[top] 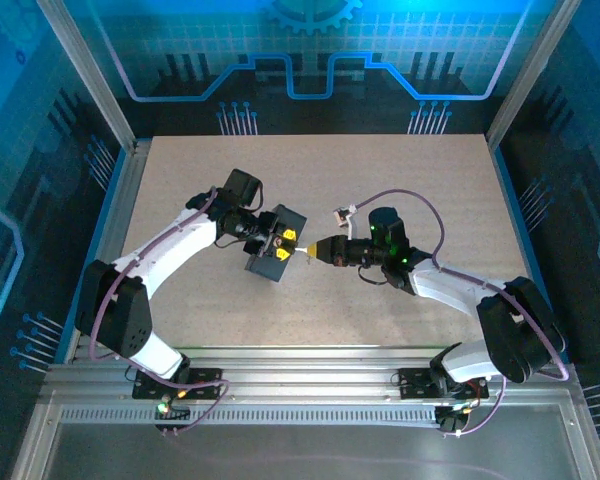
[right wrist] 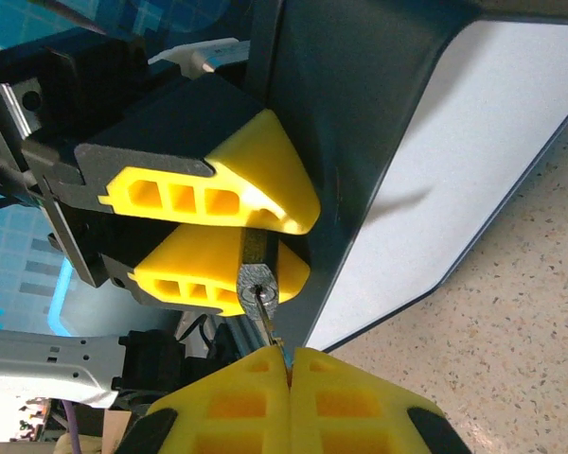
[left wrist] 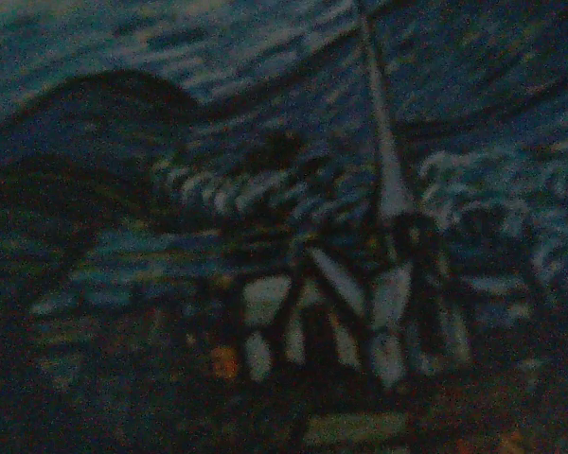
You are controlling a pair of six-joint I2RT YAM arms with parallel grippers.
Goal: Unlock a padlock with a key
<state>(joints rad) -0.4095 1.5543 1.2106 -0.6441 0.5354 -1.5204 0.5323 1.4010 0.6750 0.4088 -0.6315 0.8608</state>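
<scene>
The small grey padlock point(right wrist: 257, 282) is clamped between the yellow fingers of my left gripper point(right wrist: 282, 244), its keyhole end facing the right wrist camera. The slim silver key point(right wrist: 266, 320) has its tip in the keyhole, and my right gripper point(right wrist: 289, 364) is shut on its other end. In the top view the left gripper point(top: 284, 245) and right gripper point(top: 306, 250) meet tip to tip near the middle of the table. The left wrist view is dark and blurred, so its fingers cannot be made out.
The dark blue swirl-patterned box point(top: 270, 262) is off the table, right up against the left gripper. It appears as a dark wall with a white face point(right wrist: 492, 142) behind the padlock and as blurred swirls point(left wrist: 265, 113). Speckled tabletop point(top: 380, 330) lies below it.
</scene>
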